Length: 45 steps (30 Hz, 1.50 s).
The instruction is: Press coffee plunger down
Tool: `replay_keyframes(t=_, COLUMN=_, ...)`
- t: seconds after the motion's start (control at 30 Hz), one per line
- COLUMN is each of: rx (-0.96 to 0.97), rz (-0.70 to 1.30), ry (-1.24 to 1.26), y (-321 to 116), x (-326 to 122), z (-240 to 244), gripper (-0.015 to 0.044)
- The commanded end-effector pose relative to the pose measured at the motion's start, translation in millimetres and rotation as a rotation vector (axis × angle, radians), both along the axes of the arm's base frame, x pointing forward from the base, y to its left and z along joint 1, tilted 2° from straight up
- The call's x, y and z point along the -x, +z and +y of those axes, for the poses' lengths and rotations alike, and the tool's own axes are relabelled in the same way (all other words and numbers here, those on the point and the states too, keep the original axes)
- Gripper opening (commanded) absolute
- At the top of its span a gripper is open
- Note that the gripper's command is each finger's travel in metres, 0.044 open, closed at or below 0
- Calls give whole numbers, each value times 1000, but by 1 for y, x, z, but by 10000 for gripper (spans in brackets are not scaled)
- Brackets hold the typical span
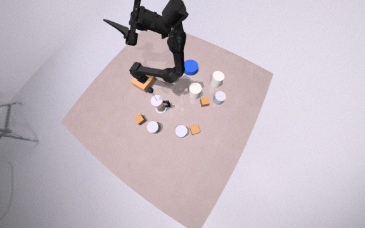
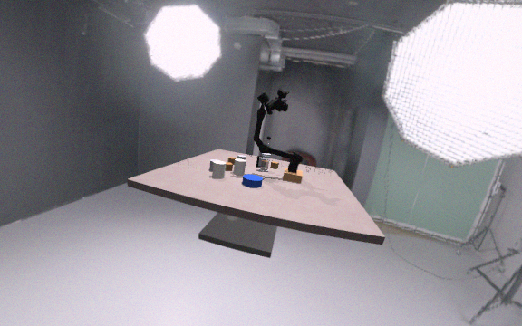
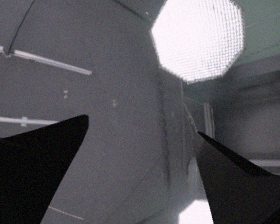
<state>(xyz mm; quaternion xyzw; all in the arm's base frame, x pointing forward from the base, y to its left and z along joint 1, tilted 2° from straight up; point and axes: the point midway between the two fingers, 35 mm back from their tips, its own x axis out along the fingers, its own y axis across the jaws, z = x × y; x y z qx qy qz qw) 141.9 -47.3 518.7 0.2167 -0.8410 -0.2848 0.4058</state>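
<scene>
- High above the table (image 1: 113, 164), the pincer (image 3: 140, 183) is hanging released, its two dark fingers spread wide with nothing between them; the wrist view is showing only studio wall and lamps past the fingertips.
- From the top view, the pincer (image 1: 119, 28) is pointing away from the table's far edge, well apart from every object, while the arm (image 1: 173, 54) is folding back over its base.
- Down on the table, the coffee press (image 1: 159, 104) is standing upright just in front of the arm's base, with its small black handle to one side and its plunger knob (image 1: 151, 90) sitting raised on a thin rod.
- Around the press, white cylinders (image 1: 195, 90), small orange blocks (image 1: 204, 101) and a blue disc (image 1: 191, 67) are standing apart from it.
- Judging by the raised knob, pressing is not yet begun; the approach is the step in hand.
- Next, the arm is needing to swing down and centre the pincer directly over the knob, then push straight down along the rod, since any sideways load could tip or slide the press.
</scene>
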Motion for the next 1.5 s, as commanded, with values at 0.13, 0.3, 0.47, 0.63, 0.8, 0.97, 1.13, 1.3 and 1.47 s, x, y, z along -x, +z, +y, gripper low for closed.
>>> replay_keyframes(t=0.13, rx=-66, rz=13, ry=29, y=1, x=17, z=10, gripper=440)
replay_keyframes(t=0.3, rx=-242, rz=80, ry=105, y=-5, x=56, z=20, gripper=440)
replay_keyframes(t=0.47, rx=-426, rz=202, ry=222, y=-18, x=87, z=11, gripper=440)
replay_keyframes(t=0.63, rx=-587, rz=378, ry=323, y=-34, x=106, z=-7, gripper=440)
replay_keyframes(t=0.8, rx=-725, rz=620, ry=440, y=-56, x=112, z=-31, gripper=440)
replay_keyframes(t=0.97, rx=-812, rz=909, ry=558, y=-82, x=102, z=-55, gripper=440)
replay_keyframes(t=1.13, rx=-837, rz=1261, ry=668, y=-112, x=80, z=-73, gripper=440)
replay_keyframes(t=1.3, rx=-773, rz=1592, ry=790, y=-141, x=46, z=-83, gripper=440)
replay_keyframes(t=1.47, rx=-628, rz=1982, ry=831, y=-174, x=15, z=-76, gripper=440)
